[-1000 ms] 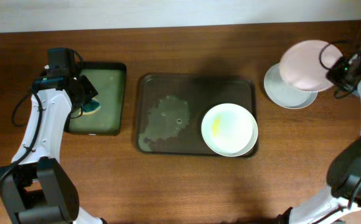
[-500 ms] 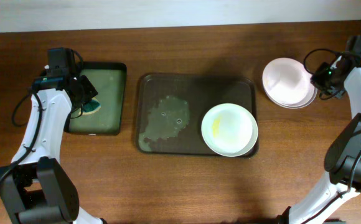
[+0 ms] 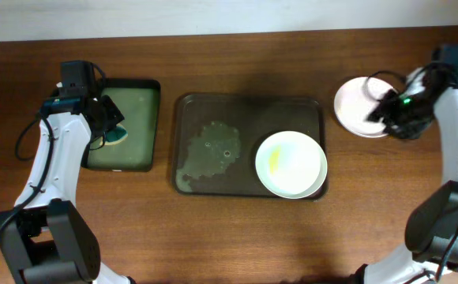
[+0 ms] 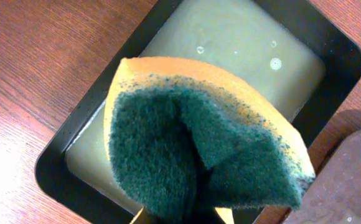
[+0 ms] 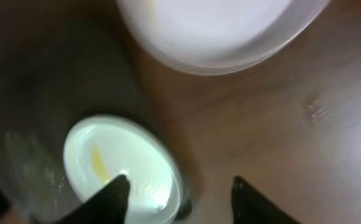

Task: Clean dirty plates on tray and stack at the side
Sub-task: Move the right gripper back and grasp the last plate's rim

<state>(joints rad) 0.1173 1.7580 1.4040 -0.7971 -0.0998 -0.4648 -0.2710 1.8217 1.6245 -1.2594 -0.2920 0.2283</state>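
Note:
One white plate [image 3: 290,163] with a yellow smear lies at the front right of the dark brown tray [image 3: 249,99]. Two more plates [image 3: 354,106] sit stacked on the table right of the tray. My right gripper [image 3: 388,117] hovers at the stack's right edge, open and empty. In the right wrist view its fingers [image 5: 113,194] stand wide apart, with the smeared plate [image 5: 115,158] below and the stack [image 5: 218,31] at the top. My left gripper [image 3: 106,120] is shut on a green and orange sponge [image 4: 199,134] above the small black tray [image 4: 75,134].
The small black tray [image 3: 138,126] with cloudy green liquid stands left of the brown tray. A wet soapy patch [image 3: 209,150] covers the brown tray's left half. Bare wooden table [image 3: 229,237] lies in front.
My right gripper has lowered the plate it carried onto the other plate at the side, opened, and shifted a little left and forward. The left arm and sponge have not moved.

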